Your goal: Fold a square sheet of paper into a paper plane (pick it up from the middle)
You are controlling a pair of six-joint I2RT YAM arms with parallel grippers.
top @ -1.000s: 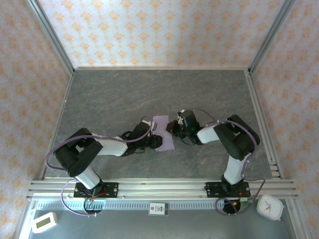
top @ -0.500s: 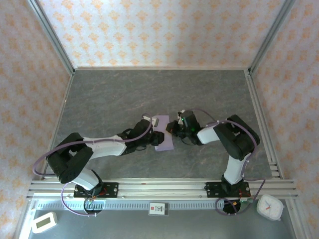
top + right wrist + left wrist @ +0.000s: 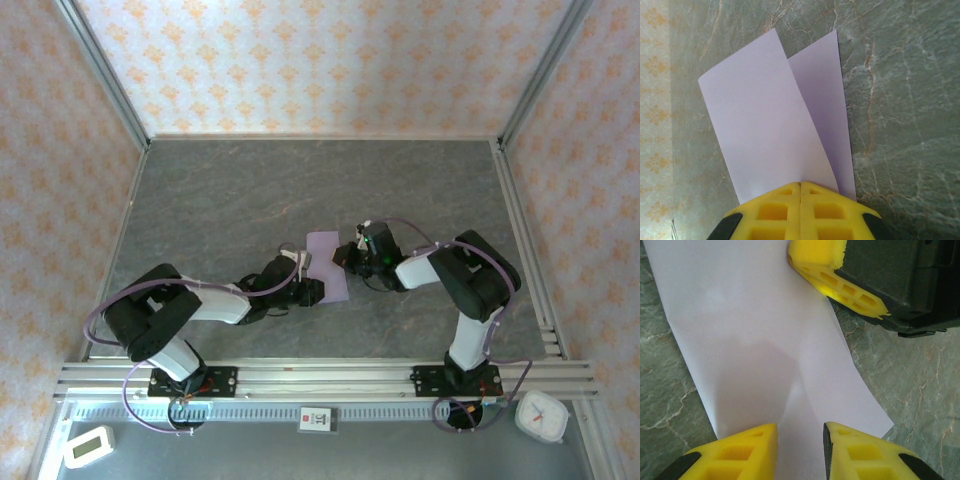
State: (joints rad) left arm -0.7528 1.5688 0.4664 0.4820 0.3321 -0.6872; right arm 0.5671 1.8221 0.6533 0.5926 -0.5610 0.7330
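The square sheet of paper [image 3: 325,262] is pale lilac and lies folded over on the grey table at mid-table. In the right wrist view the sheet of paper [image 3: 770,130] shows two layers, the upper one lifted and skewed off the lower. My right gripper [image 3: 800,184] is shut on the paper's right edge in the top view [image 3: 350,256]. My left gripper [image 3: 800,432] is open, its fingers straddling the paper [image 3: 755,340] at its left edge. The right gripper's yellow fingers [image 3: 840,280] touch the opposite edge.
Grey stone-pattern table [image 3: 250,190] walled by patterned panels. An aluminium rail [image 3: 320,378] runs along the near edge. A white clock [image 3: 541,417] sits at the bottom right, a small white device [image 3: 88,446] at the bottom left.
My left gripper has drawn back slightly toward the arm bases, still at the paper's left edge. The right arm and the paper have stayed put.
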